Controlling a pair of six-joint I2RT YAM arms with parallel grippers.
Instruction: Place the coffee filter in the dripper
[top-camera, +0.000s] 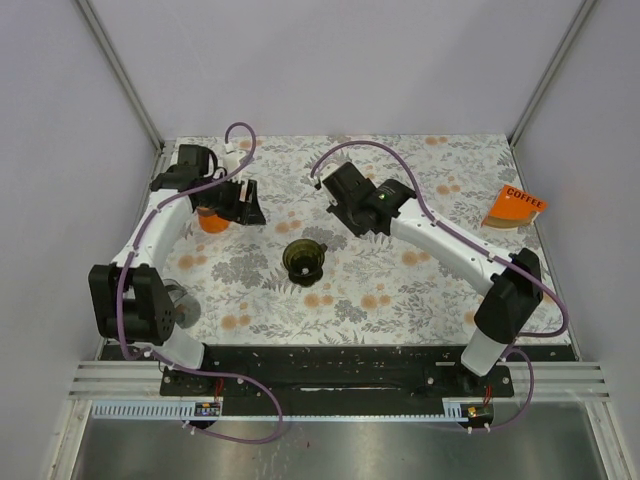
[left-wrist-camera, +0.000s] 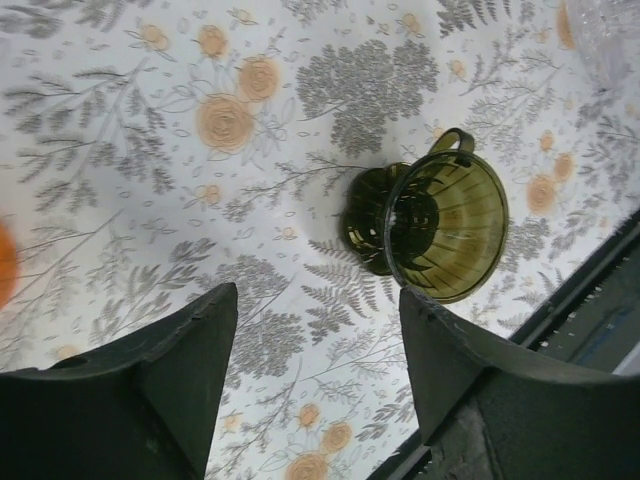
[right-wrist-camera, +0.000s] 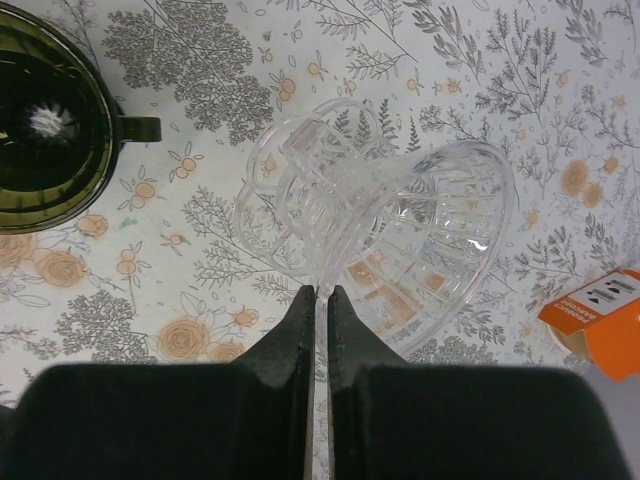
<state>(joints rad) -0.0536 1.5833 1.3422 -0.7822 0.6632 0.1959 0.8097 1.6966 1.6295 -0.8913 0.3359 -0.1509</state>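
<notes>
A dark green glass dripper (top-camera: 303, 258) stands on the floral table, mid-centre. It also shows in the left wrist view (left-wrist-camera: 440, 225) and at the left edge of the right wrist view (right-wrist-camera: 45, 120). My right gripper (right-wrist-camera: 320, 290) is shut on the thin handle of a clear glass dripper (right-wrist-camera: 380, 225), which it holds tilted above the table. My left gripper (left-wrist-camera: 318, 290) hangs open over bare cloth, just left of the green dripper, with nothing between its fingers. No loose coffee filter shows in any view.
An orange box marked COFFEE (top-camera: 515, 207) sits at the far right, seen also in the right wrist view (right-wrist-camera: 600, 320). A round orange object (top-camera: 212, 220) lies under the left arm's wrist. Grey walls enclose the table on three sides.
</notes>
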